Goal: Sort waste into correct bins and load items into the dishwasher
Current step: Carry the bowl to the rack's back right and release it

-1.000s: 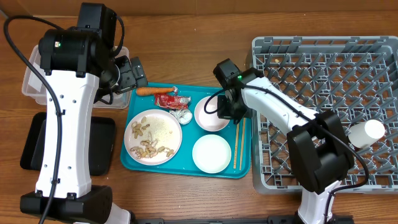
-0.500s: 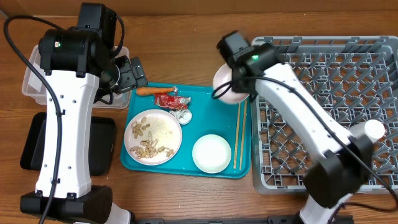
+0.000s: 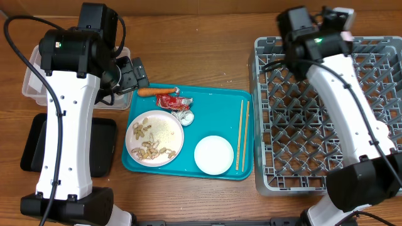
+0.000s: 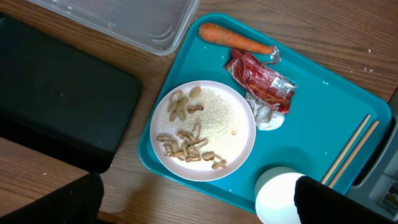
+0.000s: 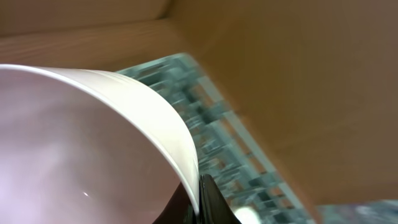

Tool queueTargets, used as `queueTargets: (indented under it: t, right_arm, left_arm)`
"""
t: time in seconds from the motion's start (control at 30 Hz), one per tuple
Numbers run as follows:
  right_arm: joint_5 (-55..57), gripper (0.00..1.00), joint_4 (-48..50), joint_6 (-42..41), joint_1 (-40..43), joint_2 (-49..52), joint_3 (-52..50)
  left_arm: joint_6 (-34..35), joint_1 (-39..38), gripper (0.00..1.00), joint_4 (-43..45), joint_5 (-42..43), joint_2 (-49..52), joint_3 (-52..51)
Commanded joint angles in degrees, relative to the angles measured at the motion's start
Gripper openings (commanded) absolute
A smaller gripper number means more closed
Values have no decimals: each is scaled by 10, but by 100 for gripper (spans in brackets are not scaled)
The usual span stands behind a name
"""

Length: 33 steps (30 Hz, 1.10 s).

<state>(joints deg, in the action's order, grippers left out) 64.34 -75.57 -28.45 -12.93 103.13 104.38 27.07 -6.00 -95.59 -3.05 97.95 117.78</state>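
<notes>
While the left hand [image 3: 130,75] gapes by the tray [image 3: 226,100], the right hand [image 5: 200,198] pinches a bowl [image 5: 93,143].

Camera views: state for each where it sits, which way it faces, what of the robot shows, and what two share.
Overhead: fixed above the table, looking straight down on teal tray, dish rack, left arm and right arm.
Left wrist: on the left arm, looking down at plate, carrot and chopsticks; its open fingers fill the bottom corners.
Right wrist: on the right arm, close against the small bowl; a dark finger clamps its rim.
Shared: overhead and left wrist show tray, plate, carrot.
</notes>
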Motion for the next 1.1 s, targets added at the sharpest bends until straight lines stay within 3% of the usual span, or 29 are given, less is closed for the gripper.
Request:
queueTargets:
  t: [0.0, 0.17, 0.4, 0.53, 1.07]
  right_arm:
    - [113, 4, 5, -1, 35, -5, 5]
    - [50, 4, 0, -1, 49, -5, 3]
    - [80, 4, 30, 0, 46, 2, -43]
    - [61, 4, 88, 63, 56, 14, -71]
    - [62, 4, 115, 68, 57, 114, -101]
  left_arm:
    - [8, 1, 100, 2, -1, 2, 5]
    - [8, 1, 100, 2, -1, 2, 5]
    - [8, 1, 100, 2, -1, 2, 5]
    - [8, 1, 100, 2, -1, 2, 5]
    - [8, 1, 100, 2, -1, 2, 5]
